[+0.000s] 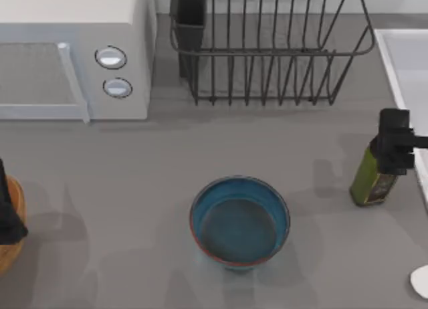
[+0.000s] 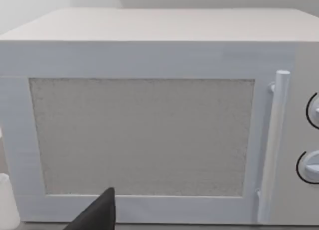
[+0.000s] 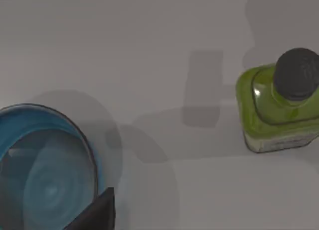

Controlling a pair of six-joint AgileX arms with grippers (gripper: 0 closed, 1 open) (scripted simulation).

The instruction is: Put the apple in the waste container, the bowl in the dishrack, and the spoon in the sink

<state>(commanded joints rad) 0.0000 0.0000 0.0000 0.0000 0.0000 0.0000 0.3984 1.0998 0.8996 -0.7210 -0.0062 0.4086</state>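
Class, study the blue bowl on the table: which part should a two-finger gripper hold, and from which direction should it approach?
Probably the thin rim of the bowl, approached from straight above: it sits upright and open, so one finger can go inside the wall and one outside. The body looks too wide to span. The side towards the bottle is likely nearest the right arm.

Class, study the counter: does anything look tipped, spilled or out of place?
Nothing stands out. The bowl sits upright and empty mid-counter, the green bottle stands upright beside the sink, and the dishrack stands square at the back.
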